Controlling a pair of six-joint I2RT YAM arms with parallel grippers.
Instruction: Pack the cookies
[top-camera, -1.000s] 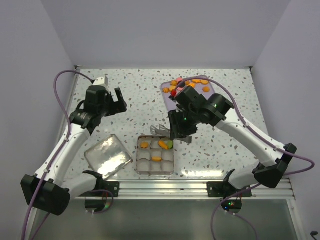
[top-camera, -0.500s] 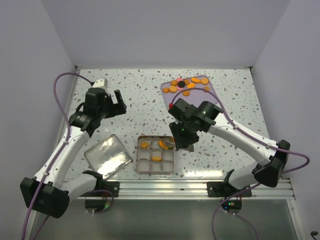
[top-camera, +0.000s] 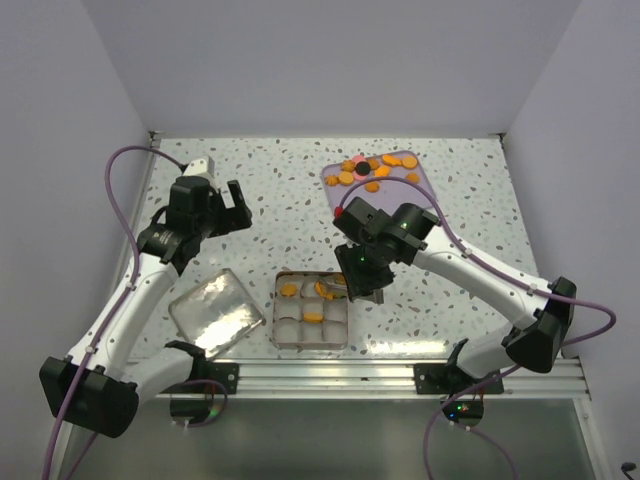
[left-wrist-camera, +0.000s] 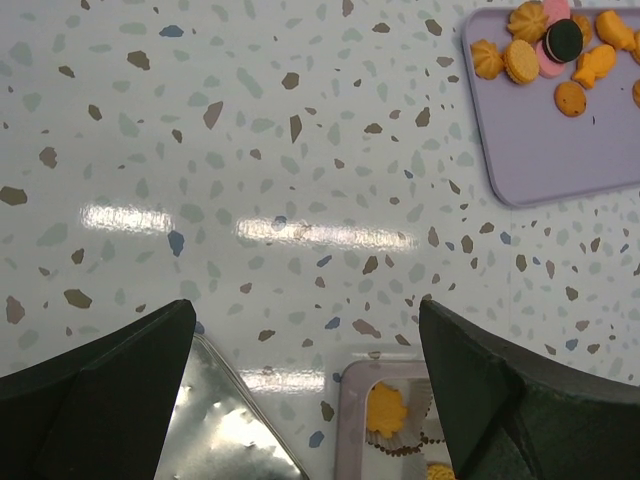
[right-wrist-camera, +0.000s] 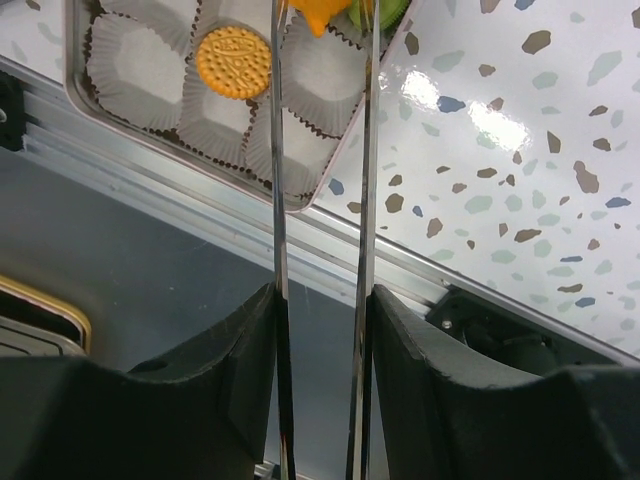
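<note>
Orange cookies (top-camera: 372, 170), with a dark one and a pink one, lie on the lilac tray (top-camera: 400, 190) at the back. The square tin (top-camera: 342, 338) of white paper cups holds orange cookies (top-camera: 289, 290) in its upper cells and one in the middle (right-wrist-camera: 233, 62). My right gripper (right-wrist-camera: 322, 290) is shut on metal tongs (right-wrist-camera: 367, 150); their blades reach over the tin's top right corner, with an orange cookie (right-wrist-camera: 312, 14) between them beside a green one (right-wrist-camera: 388, 10). My left gripper (left-wrist-camera: 305, 303) hangs open above the bare table, left of the tin.
The shiny tin lid (top-camera: 215, 312) lies left of the tin, near the left arm. The aluminium rail (top-camera: 330, 375) runs along the table's near edge just in front of the tin. White walls close in the table on three sides.
My right arm has come down, bringing the tongs over the tin's top right cell. The left arm has barely moved.
</note>
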